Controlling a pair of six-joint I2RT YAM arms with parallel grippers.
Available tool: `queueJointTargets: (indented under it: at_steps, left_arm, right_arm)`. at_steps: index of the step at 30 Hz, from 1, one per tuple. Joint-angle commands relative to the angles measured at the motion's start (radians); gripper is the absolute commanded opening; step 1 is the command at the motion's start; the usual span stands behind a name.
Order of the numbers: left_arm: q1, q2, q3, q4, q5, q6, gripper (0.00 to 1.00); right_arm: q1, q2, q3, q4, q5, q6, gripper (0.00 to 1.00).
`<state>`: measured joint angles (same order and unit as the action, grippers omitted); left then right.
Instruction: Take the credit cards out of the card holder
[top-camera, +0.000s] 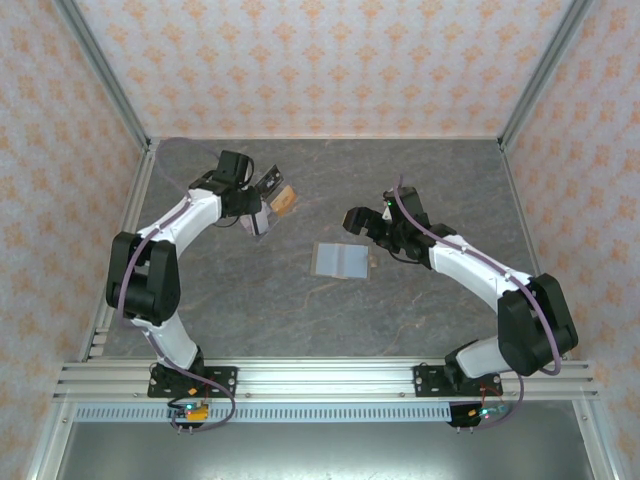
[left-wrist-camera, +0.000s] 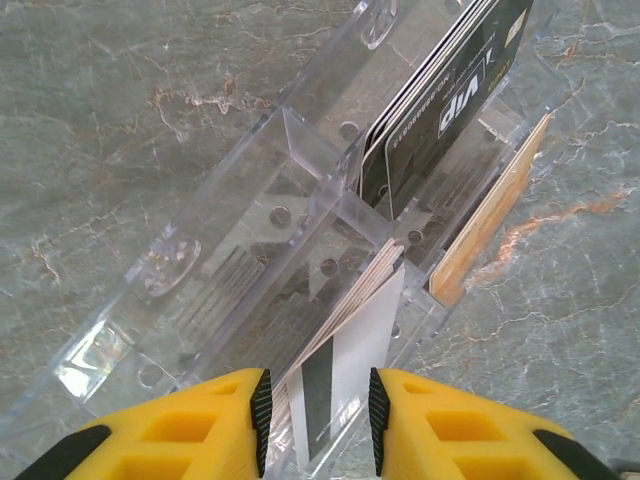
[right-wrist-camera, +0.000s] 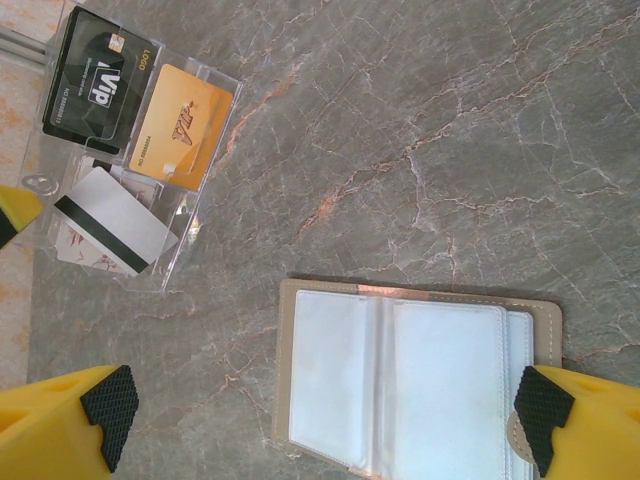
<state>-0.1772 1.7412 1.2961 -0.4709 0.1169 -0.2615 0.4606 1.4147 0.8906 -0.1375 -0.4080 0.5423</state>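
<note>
Card holder (right-wrist-camera: 400, 390), flat, open, glossy clear sleeves, tan edging

The grey marbled desk (top-camera: 300, 310) lies bare near and left of the open grey bifold card holder (top-camera: 338, 260), with a clear plastic card tray (top-camera: 262, 212) standing far-left of it.

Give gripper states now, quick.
Left gripper: astride white striped card; grip cannot be told.
Right gripper: open, empty, over card holder.
</note>
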Motion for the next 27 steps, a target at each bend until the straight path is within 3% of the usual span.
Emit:
queueJointTargets:
  at_steps: [1, 13, 27]
  left_arm:
    - [-0.005, 0.026, 0.045, -0.066, -0.043, 0.084, 0.34]
    - [0.001, 0.103, 0.096, -0.098, -0.012, 0.125, 0.28]
    - [0.005, 0.082, 0.127, -0.145, -0.045, 0.177, 0.16]
  right_arm:
    - [0.006, -0.006, 0.008, 0.007, 0.015, 0.004, 0.99]
    - [0.006, -0.009, 0.014, -0.001, 0.021, 0.003, 0.99]
    - [0.007, -0.004, 0.021, 0.0, 0.019, 0.005, 0.99]
